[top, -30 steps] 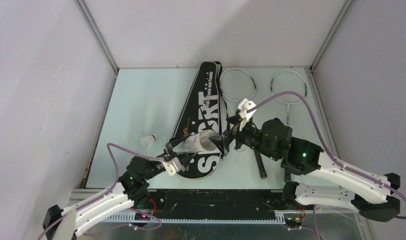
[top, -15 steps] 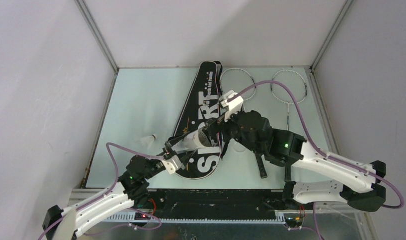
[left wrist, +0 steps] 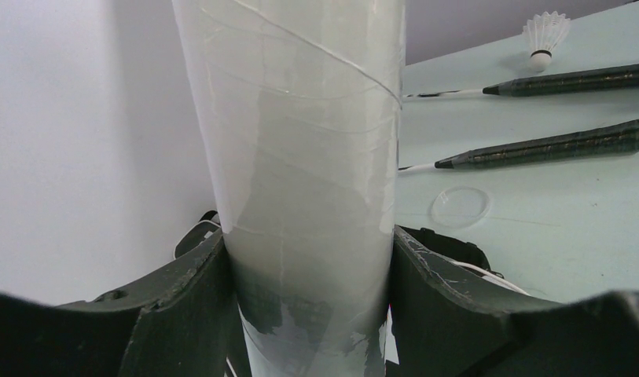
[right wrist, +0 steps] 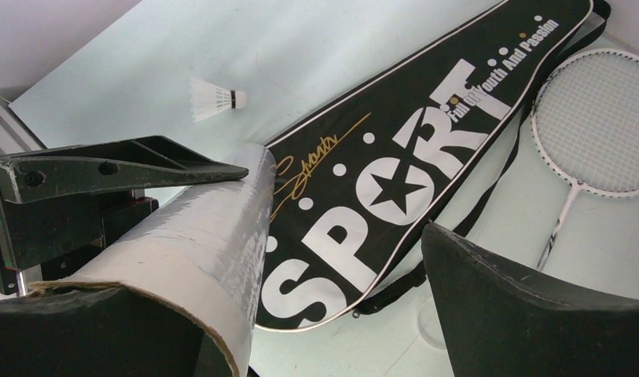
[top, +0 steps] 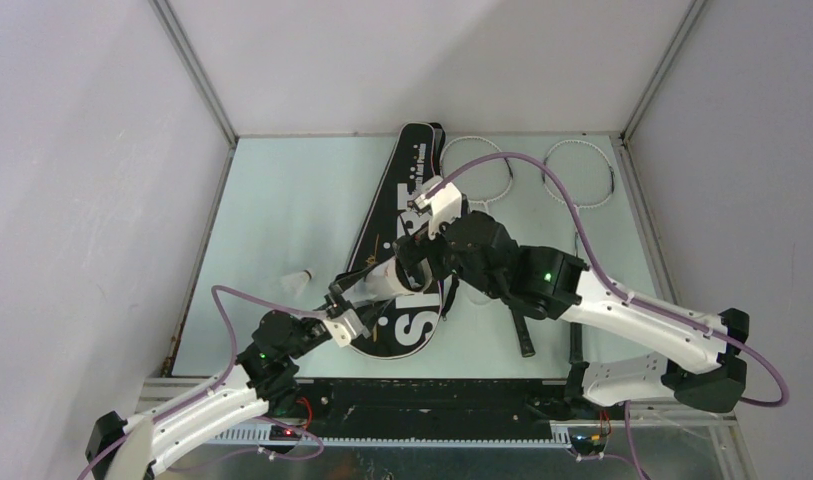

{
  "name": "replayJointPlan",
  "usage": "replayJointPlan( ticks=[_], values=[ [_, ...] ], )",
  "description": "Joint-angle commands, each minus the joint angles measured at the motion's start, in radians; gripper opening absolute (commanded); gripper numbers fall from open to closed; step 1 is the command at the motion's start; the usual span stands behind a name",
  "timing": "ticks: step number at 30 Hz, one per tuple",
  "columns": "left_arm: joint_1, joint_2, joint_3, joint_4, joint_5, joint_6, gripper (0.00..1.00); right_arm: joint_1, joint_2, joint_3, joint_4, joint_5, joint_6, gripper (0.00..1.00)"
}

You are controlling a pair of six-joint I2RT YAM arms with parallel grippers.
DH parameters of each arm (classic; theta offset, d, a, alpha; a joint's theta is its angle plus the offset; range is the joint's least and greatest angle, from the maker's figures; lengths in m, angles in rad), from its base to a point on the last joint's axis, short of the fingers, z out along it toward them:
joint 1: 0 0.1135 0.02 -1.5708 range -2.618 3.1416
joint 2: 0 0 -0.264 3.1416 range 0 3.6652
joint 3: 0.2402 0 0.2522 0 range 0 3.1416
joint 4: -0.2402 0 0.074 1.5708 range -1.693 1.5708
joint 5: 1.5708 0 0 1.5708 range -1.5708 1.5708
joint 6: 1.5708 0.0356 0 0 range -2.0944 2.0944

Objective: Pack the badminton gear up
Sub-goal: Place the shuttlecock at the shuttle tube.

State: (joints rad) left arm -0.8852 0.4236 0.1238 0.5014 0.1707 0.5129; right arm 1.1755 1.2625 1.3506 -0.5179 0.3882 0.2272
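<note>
My left gripper [top: 347, 312] is shut on the long white tube [top: 382, 281], which it holds tilted above the black "SPORT" bag [top: 410, 215]. In the left wrist view the tube [left wrist: 300, 157] fills the gap between the fingers. My right gripper [top: 414, 262] is open at the tube's open end [right wrist: 198, 236], with its left fingertip hidden behind the rim. One shuttlecock [top: 300, 282] lies on the table left of the bag. Two rackets [top: 479, 170] [top: 579, 172] lie at the back right. Another shuttlecock lies beyond the racket handles.
A clear round lid [left wrist: 460, 206] lies on the table near the racket handles [left wrist: 544, 145]. The bag [right wrist: 410, 165] lies slantwise across the middle of the table. Walls enclose the table on three sides.
My right arm has swung left and brought its gripper over the tube's open end. The shuttlecock seen at the tube's mouth a second ago no longer shows. The left arm has barely moved.
</note>
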Motion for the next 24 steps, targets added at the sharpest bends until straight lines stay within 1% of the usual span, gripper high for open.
replayJointPlan(
  ticks=[1, 7, 11, 17, 20, 24],
  values=[
    [-0.005, 0.009, 0.011, -0.051, 0.043, -0.022, 0.52, -0.003, 0.011, -0.002, -0.073, -0.100, -0.049, 0.99],
    [-0.005, 0.008, 0.013, -0.056, 0.039, -0.023, 0.52, -0.023, -0.104, -0.006, -0.041, -0.293, -0.101, 0.99],
    [-0.005, 0.007, 0.007, -0.045, 0.042, -0.024, 0.52, -0.043, -0.187, -0.042, -0.026, -0.370, -0.167, 0.99],
    [-0.004, 0.014, 0.007, -0.037, 0.039, -0.025, 0.52, -0.113, -0.303, -0.054, -0.026, -0.502, -0.173, 0.99],
    [-0.004, 0.015, 0.005, -0.036, 0.036, -0.026, 0.52, -0.133, -0.347, -0.057, -0.023, -0.521, -0.174, 0.99],
    [-0.006, 0.012, 0.003, -0.028, 0.033, -0.027, 0.52, -0.164, -0.413, -0.068, -0.026, -0.405, -0.136, 0.99]
  ],
)
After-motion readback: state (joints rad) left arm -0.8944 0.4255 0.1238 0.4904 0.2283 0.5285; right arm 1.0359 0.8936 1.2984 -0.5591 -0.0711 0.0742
